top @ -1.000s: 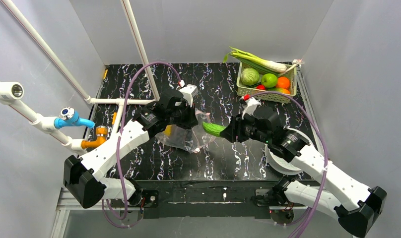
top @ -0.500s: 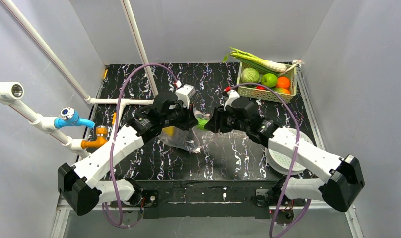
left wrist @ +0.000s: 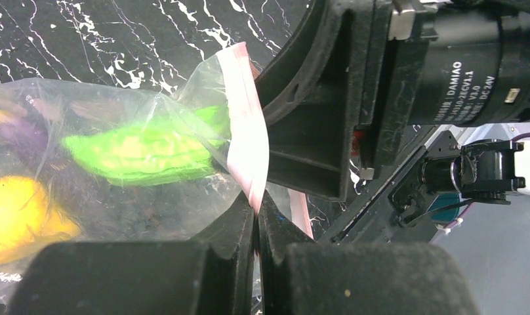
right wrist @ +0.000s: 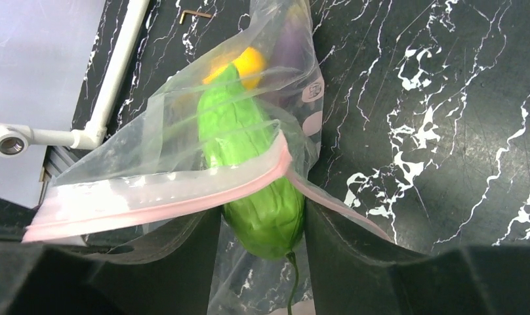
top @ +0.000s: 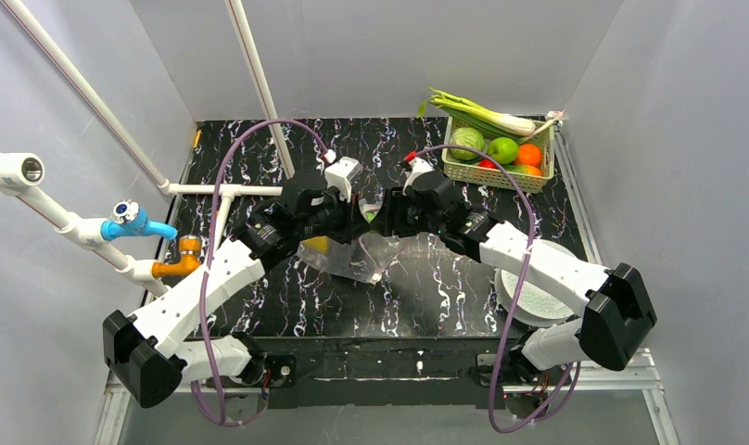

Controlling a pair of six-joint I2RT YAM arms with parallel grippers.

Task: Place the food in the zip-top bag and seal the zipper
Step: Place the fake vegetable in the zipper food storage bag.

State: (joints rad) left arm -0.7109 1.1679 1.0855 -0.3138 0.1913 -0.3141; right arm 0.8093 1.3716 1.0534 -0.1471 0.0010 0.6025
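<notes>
- My left gripper [left wrist: 256,211]: clamped tight on the thin pink zipper strip [left wrist: 244,125], holding that edge of the clear crinkly zip-top bag [left wrist: 118,98] up off the black marbled table [top: 445,297].
- My right gripper [right wrist: 262,226]: fingers opening round a bumpy green toy vegetable [right wrist: 246,151]. Its front half is in through the bag mouth, the stem end outside.
- Inside the bag: a yellow toy fruit [left wrist: 16,213] and something dark purple [left wrist: 20,131], can't tell what exactly.
- Bag spot: middle of the table, at 6 o'clock from both grippers.
- Other toy fruits [top: 503,148]: in the pale green mesh basket [top: 497,178], 2 o'clock from the bag, long green-and-white leek [top: 482,116] on its far rim.
</notes>
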